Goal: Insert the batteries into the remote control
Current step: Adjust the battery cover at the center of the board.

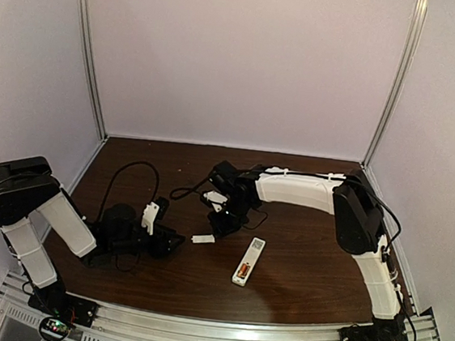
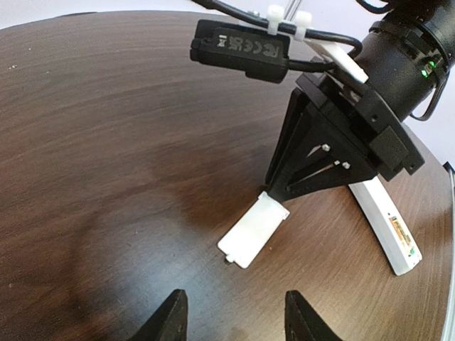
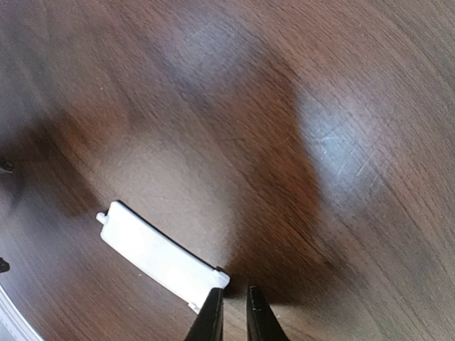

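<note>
White plastic is what the right gripper (image 3: 233, 314) works at. The small flat rectangular cover plate (image 3: 160, 256) lies loose on the dark brown wooden table (image 3: 320, 106). The black fingertips stand at the plate's end corner, drawn almost together, with only a thin slit and nothing seen between them. I judge they are set there to catch the plate's edge, since it must go back over the battery bay.

In the top view the slim white bar-shaped remote control (image 1: 248, 261) lies flat at about four o'clock from that gripper, near but apart, back side up. The orange-and-gold batteries (image 2: 402, 234) show in its open bay; whether both are seated I cannot tell.

The left gripper (image 2: 234, 318) hangs spread wide and empty. The plate is at twelve o'clock in its wrist view, probably waiting to steady the remote.
</note>
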`<state>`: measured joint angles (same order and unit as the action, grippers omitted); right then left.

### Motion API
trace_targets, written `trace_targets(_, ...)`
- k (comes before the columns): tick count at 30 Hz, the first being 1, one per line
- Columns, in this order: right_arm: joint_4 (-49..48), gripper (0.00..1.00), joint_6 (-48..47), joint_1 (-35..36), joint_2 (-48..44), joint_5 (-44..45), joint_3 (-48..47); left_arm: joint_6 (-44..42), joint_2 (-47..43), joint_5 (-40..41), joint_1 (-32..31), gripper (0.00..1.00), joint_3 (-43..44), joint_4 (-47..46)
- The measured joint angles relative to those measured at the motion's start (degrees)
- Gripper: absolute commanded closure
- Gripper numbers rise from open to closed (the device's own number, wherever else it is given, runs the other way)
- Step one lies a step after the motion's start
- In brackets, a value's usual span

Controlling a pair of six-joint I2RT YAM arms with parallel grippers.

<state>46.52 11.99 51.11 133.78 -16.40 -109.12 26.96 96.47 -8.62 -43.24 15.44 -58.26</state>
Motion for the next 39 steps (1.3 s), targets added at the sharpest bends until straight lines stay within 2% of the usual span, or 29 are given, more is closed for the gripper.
trace_targets(9, 0.4, 0.92, -0.1, 1.2, 0.1, 4.2, -0.2, 0.6, 0.1, -0.1, -0.4, 0.53, 0.0, 0.0)
trace_targets(10, 0.4, 0.91, -0.2, 1.3, 0.2, 4.6, -0.3, 0.8, 0.3, -0.1, -0.7, 0.53, 0.0, 0.0)
trace_targets(12, 0.6, 0.81, -0.1, 1.6, 0.2, 5.1, -0.4, 1.3, 0.8, -0.1, -1.2, 0.53, -0.1, -0.3)
trace_targets(14, 0.4, 0.78, -0.3, 1.8, 0.2, 5.2, -0.5, 2.0, 1.4, -0.2, -1.6, 0.53, -0.2, -0.8)
trace_targets(28, 0.2, 0.80, 0.3, 0.9, 0.2, 1.7, -0.5, 3.2, 2.4, -0.2, -1.8, 0.53, -0.9, -2.2)
trace_targets(39, 0.6, 0.82, 0.3, 2.2, 0.9, 4.5, -1.6, 3.6, 2.5, -0.2, -1.8, 0.53, -1.5, -3.4)
